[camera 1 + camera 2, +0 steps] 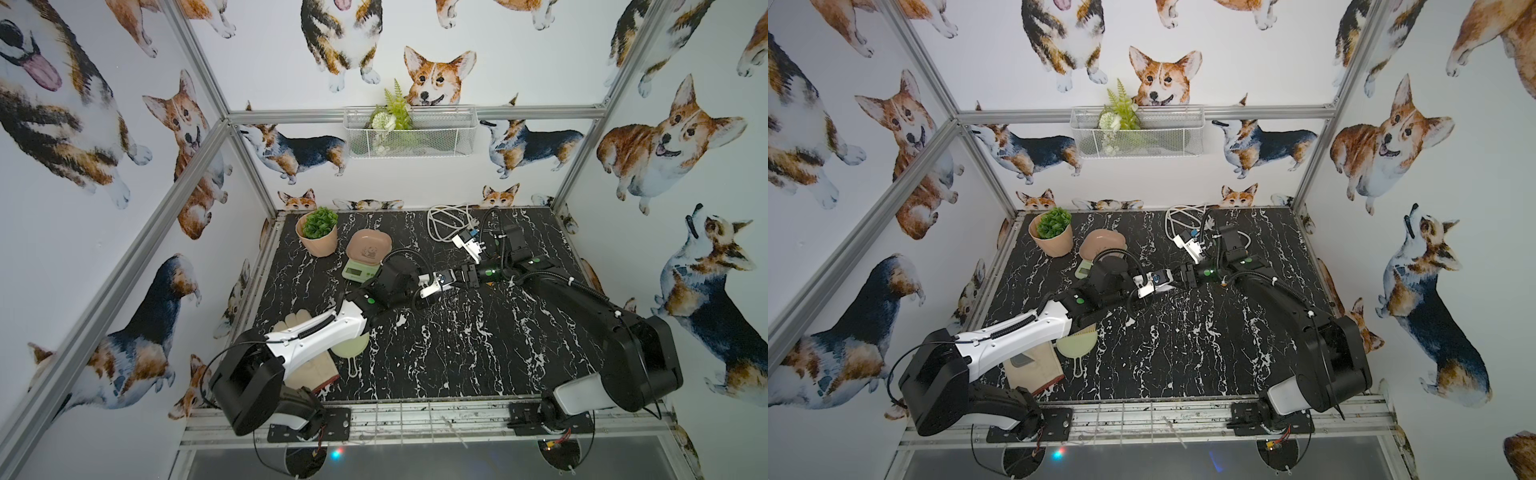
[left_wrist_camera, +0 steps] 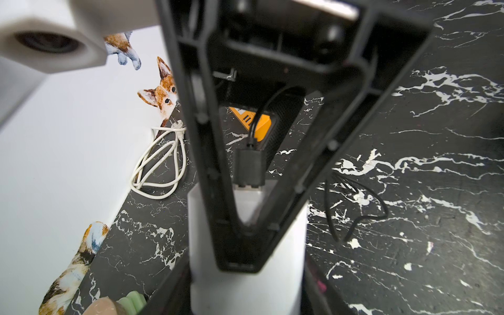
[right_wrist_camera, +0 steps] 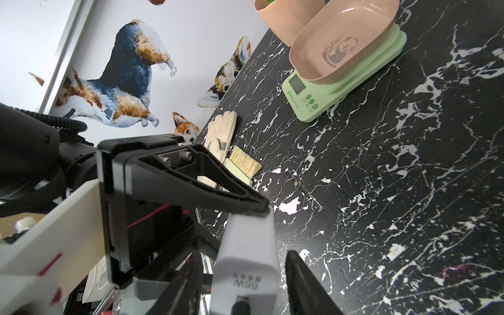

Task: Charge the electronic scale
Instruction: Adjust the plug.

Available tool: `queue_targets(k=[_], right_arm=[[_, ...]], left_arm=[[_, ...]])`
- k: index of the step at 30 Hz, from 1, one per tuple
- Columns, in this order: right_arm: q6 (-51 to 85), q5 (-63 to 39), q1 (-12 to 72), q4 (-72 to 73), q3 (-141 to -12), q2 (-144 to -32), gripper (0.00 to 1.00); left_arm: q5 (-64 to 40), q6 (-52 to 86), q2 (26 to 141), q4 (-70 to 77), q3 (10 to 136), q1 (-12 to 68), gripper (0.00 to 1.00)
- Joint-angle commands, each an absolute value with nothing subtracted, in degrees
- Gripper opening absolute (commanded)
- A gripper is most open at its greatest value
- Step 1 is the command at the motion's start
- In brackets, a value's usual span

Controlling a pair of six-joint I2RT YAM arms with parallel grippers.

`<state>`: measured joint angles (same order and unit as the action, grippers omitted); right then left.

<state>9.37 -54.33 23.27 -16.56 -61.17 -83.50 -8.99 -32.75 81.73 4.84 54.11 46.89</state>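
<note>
We have the cable's plug at the port of the charger (image 3: 245, 275), which the left end effector (image 3: 245, 223) clamps. The right end effector (image 3: 242, 253) flanks its cable end, grip unclear. The scale (image 1: 358, 272) sits far-left on the tabletop (image 1: 457, 353) by the pot (image 1: 318, 239), with no cable in it as far as we see. Both hookups look left to do.

With the back wall (image 1: 270, 62) as 12 o'clock, the potted plant (image 1: 318, 235) stands in the table's (image 1: 457, 353) 11 o'clock corner, the electronic scale (image 1: 358, 271) just beside it at its 4 o'clock, and the coiled cable (image 1: 445, 224) at 1 o'clock by the wall. The charger (image 3: 245, 245) is over the centre; the glove (image 1: 311, 372) lies at 8 o'clock, the brush (image 1: 352, 348) at its 2 o'clock. A wire basket (image 1: 440, 141) holding a fern (image 1: 395, 104) hangs on that wall.
</note>
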Motion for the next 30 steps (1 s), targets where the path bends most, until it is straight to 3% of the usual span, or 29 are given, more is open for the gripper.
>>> queue_targets(k=[1, 9, 17, 20, 27, 28, 30], right_arm=[[9.6, -55.6, 23.5, -15.8, -62.1, -84.1, 0.51], [7.2, -55.9, 23.5, -19.2, -63.7, -84.3, 0.43], [6.0, -56.0, 23.5, -20.8, -63.6, -84.4, 0.48], [5.0, -55.9, 23.5, -22.2, -64.2, -84.7, 0.39], [3.5, -55.4, 23.1, -24.5, -65.3, -84.2, 0.08], [2.9, -55.5, 23.0, -25.0, -65.5, -84.1, 0.02], [1.5, -55.3, 22.6, -27.2, -66.5, -83.9, 0.00]], left_arm=[[-9.3, -32.4, 82.0, 7.6, 54.6, 46.8, 0.00], [-8.6, -31.8, 82.7, 8.3, 55.0, 46.8, 0.00], [-7.5, -31.5, 83.1, 9.0, 55.5, 46.8, 0.00], [-7.9, -31.2, 83.2, 9.4, 55.5, 46.8, 0.00], [-8.0, -30.4, 83.1, 10.5, 55.5, 46.8, 0.00], [-8.3, -30.1, 82.9, 10.4, 55.7, 46.8, 0.08], [-9.3, -28.3, 82.3, 9.8, 56.1, 46.8, 0.43]])
